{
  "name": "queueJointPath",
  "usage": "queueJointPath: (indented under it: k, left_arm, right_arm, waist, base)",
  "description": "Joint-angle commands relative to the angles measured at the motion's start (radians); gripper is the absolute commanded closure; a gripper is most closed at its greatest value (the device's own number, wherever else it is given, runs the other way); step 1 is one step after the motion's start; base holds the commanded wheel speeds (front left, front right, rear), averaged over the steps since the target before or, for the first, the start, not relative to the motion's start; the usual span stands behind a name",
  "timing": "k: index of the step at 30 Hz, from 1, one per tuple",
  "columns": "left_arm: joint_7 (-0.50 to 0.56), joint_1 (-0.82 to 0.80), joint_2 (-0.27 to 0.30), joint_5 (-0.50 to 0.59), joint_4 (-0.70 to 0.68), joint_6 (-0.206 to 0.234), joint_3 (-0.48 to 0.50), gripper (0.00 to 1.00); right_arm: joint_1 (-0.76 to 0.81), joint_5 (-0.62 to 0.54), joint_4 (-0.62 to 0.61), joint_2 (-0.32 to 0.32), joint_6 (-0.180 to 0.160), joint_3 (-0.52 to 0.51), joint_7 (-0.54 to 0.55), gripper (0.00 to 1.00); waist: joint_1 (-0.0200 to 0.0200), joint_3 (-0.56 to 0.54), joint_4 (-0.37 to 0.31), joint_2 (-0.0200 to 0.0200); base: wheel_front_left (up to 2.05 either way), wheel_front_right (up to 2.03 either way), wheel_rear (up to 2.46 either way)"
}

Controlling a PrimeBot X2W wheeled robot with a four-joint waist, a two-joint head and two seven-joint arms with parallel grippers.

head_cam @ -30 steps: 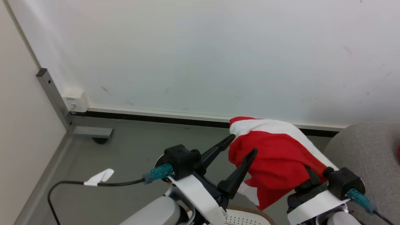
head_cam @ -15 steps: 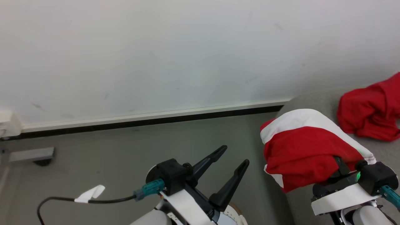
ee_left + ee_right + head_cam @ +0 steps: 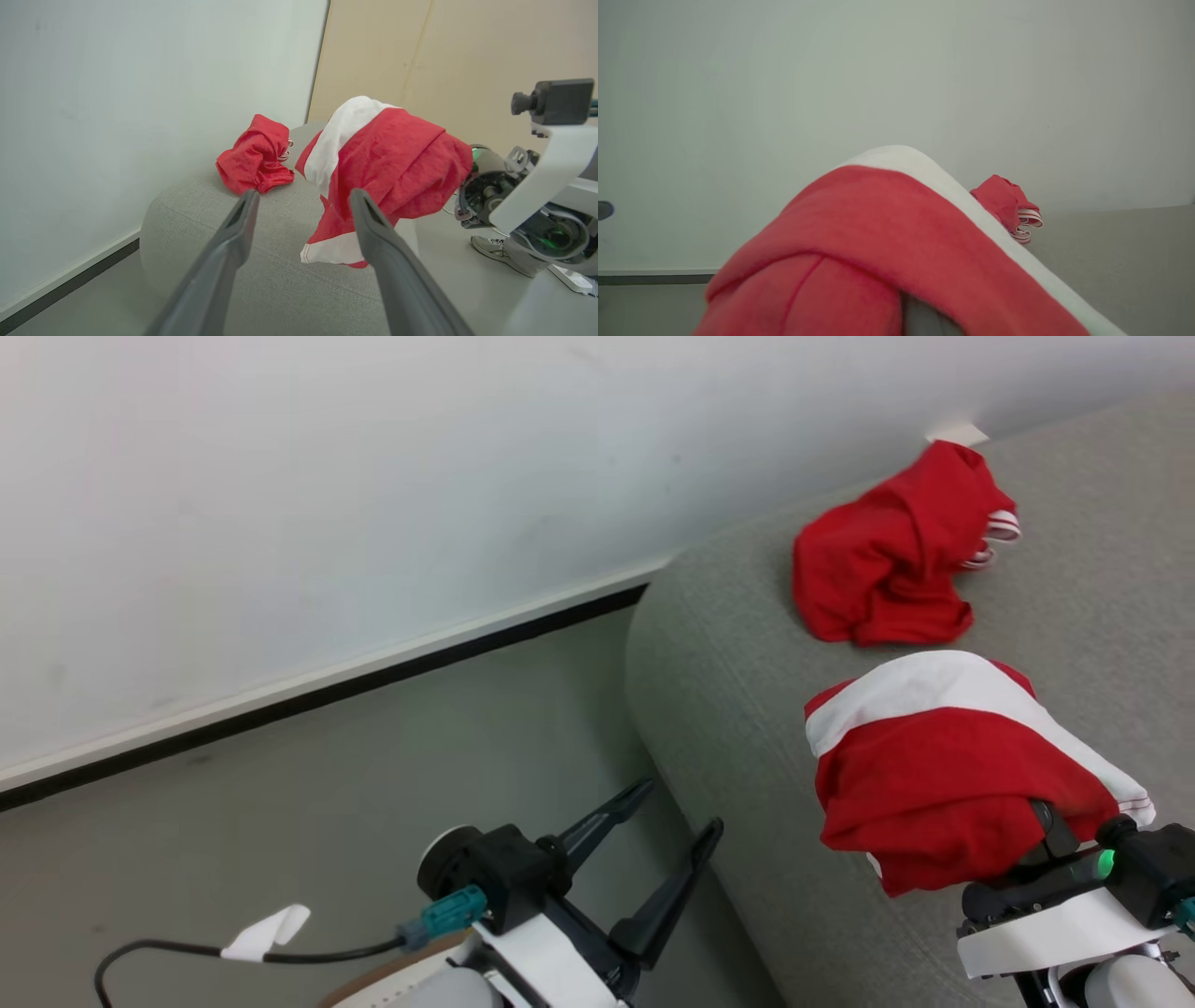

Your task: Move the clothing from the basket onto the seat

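Carry step, late stage. The right pincer (image 3: 1050, 885) holds one red garment with a white band (image 3: 943, 775) up over the near part of the grey seat (image 3: 738, 691). The cloth is draped right over the fingers like a hood, so I cannot tell whether they are pressed together on a fold or whether it is only hung over them. In the left wrist view its lower hem hangs down toward the cushion; touching or not is unclear. A second red garment (image 3: 882, 565) lies crumpled farther back on the seat, near the white wall (image 3: 373, 523), well apart from the one in the air. The left pincer (image 3: 680, 807) is spread and empty, over the grey floor (image 3: 327, 784) just left of the seat's rounded edge. A tan-brown curve at the near left edge looks like the basket rim (image 3: 383, 969); its contents are out of sight. Judgement: one piece delivered, one about to be. Next move calls for lowering the right arm until the cloth rests on the cushion, clear of the rounded edge, then letting go and drawing back without dragging the fabric along.
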Motion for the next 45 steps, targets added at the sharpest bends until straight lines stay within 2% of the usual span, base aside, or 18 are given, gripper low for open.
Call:
queueJointPath:
  k: [1,7,13,21,26,34,40,43,44,45]
  left_arm:
    - [-0.003,-0.008,0.003,0.011,0.006,-0.001,0.004,0.00]
    - [-0.005,-0.023,0.002,0.022,0.021,-0.010,0.003,0.00]
    - [0.004,-0.042,0.001,0.027,0.029,-0.022,-0.007,0.00]
    - [0.031,-0.087,0.030,0.034,0.004,-0.026,-0.003,0.00]
    - [0.052,-0.124,0.063,0.043,-0.023,-0.031,0.013,0.00]
    - [0.065,-0.181,0.094,0.055,-0.050,-0.034,0.035,0.00]
    - [0.055,-0.198,0.099,0.053,-0.043,-0.038,0.045,0.00]
    - [0.047,-0.198,0.094,0.047,-0.032,-0.041,0.047,0.00]
    - [0.043,-0.197,0.092,0.044,-0.028,-0.040,0.049,0.00]
    - [0.039,-0.195,0.090,0.042,-0.023,-0.040,0.050,0.00]
  right_arm:
    - [0.008,-0.007,-0.008,-0.001,-0.002,-0.003,-0.003,1.00]
    - [0.006,-0.013,-0.027,0.010,-0.002,-0.016,-0.003,1.00]
    - [-0.012,-0.020,-0.037,-0.001,-0.002,-0.059,-0.004,1.00]
    - [-0.125,-0.033,-0.050,-0.055,-0.002,-0.184,0.046,1.00]
    - [-0.240,-0.040,-0.015,-0.119,-0.002,-0.282,0.109,1.00]
    - [-0.399,-0.051,0.190,-0.238,-0.002,-0.398,0.228,1.00]
    - [-0.472,-0.056,0.406,-0.301,-0.002,-0.396,0.376,1.00]
    - [-0.487,-0.045,0.495,-0.324,-0.002,-0.366,0.473,0.83]
    - [-0.496,-0.039,0.513,-0.328,-0.002,-0.363,0.488,0.67]
    - [-0.499,-0.033,0.528,-0.331,-0.002,-0.355,0.504,0.67]
  waist:
    - [0.0000,0.026,-0.035,-0.0001]
    - [0.0000,0.053,-0.057,-0.0001]
    - [0.0000,0.089,-0.036,-0.0001]
    - [0.0000,0.211,0.033,-0.0001]
    - [0.0000,0.322,0.082,-0.0001]
    - [0.0000,0.460,0.162,-0.0001]
    - [0.0000,0.493,0.206,-0.0001]
    - [0.0000,0.486,0.218,-0.0001]
    - [0.0000,0.481,0.220,-0.0001]
    - [0.0000,0.474,0.221,-0.0001]
  base:
    - [0.00,0.00,0.00]
    - [0.00,0.00,0.00]
    - [0.00,0.00,0.00]
    - [0.00,0.00,0.00]
    - [0.00,0.00,0.00]
    - [0.00,0.00,0.00]
    - [0.00,0.00,0.00]
    - [0.00,0.00,0.00]
    - [0.00,0.00,0.00]
    - [0.00,0.00,0.00]
